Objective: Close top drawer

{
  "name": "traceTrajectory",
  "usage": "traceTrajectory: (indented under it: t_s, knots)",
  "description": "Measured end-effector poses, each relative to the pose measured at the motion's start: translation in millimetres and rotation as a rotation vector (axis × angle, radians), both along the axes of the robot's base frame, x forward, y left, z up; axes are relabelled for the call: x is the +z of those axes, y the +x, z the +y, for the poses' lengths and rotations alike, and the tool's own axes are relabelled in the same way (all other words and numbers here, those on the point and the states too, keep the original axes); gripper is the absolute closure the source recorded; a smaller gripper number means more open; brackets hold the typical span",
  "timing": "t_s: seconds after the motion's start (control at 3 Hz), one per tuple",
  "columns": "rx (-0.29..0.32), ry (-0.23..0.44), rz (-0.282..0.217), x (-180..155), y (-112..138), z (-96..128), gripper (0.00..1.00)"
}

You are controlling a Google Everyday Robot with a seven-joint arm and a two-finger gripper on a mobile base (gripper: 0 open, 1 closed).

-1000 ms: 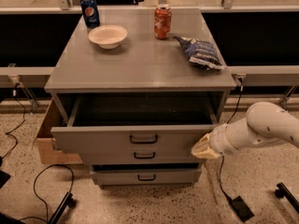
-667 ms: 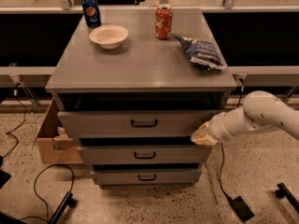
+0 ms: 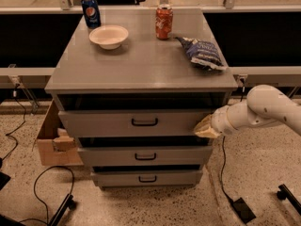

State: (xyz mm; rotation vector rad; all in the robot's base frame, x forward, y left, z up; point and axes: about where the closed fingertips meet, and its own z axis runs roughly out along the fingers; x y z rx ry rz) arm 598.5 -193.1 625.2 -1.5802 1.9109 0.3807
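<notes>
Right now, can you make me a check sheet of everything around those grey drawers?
Surface: grey cabinet top, flat, with four things on it.
Job's things: top drawer nearly shut, dark gap above its front; black handle.
Clutter: blue Pepsi can, white bowl, orange soda can, chip bag, all on the cabinet top.
Gripper: gripper at the right end of the top drawer's front.
Cables: left floor cable; right floor cable running to a black box.
Surroundings: cardboard box left of the cabinet; speckled floor.
</notes>
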Motion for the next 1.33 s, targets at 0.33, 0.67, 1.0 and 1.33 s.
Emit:
traceTrajectory:
  t_s: [0.33,0.67,1.0,1.33]
  knots:
    - [0.038,-0.005,0.023,5.3,-33.3,5.9,1.00]
    - [0.168,-0.150,0.120,33.2,-122.2,11.6,1.00]
    - [0.255,-0.368,0.211,76.0,-174.7,5.5,1.00]
    - [0.227,-0.611,0.193,158.9,-181.2,-8.5,1.00]
